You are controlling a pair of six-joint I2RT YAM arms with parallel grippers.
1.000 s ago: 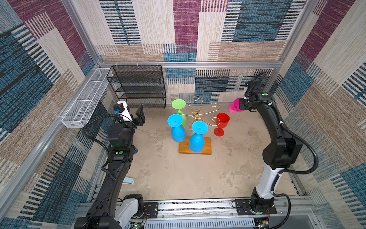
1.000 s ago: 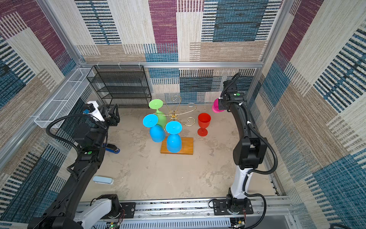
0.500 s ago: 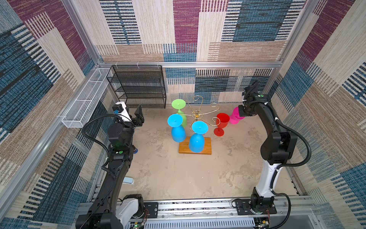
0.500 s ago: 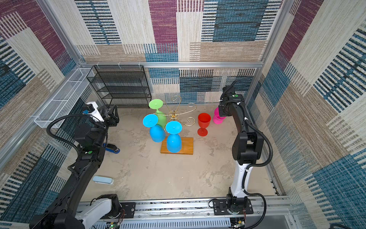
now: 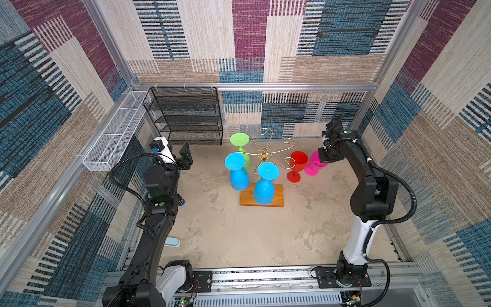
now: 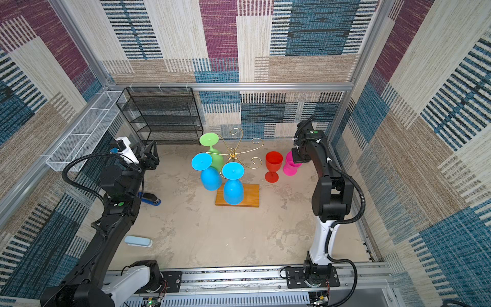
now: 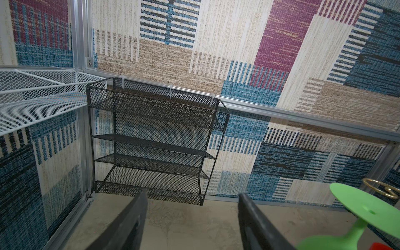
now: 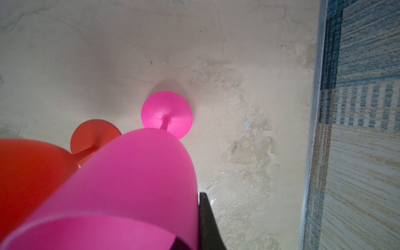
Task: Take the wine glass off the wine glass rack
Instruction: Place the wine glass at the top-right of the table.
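From high over the front rail, both top views look down toward the back wall, far enough off that we see the whole tabletop [image 5: 239, 239] and the wine glass rack [image 5: 263, 153] in each. The left wrist view sits low and faces the black mesh shelf [image 7: 155, 138] from mid-range, catching the green glass [image 7: 365, 207] that we also see from above. The right wrist view looks steeply down, close against the pink glass [image 8: 129, 184] and the red glass [image 8: 28, 173], which the top views share.

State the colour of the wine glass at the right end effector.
Bright pink; the wine glass shows best in the right wrist view.
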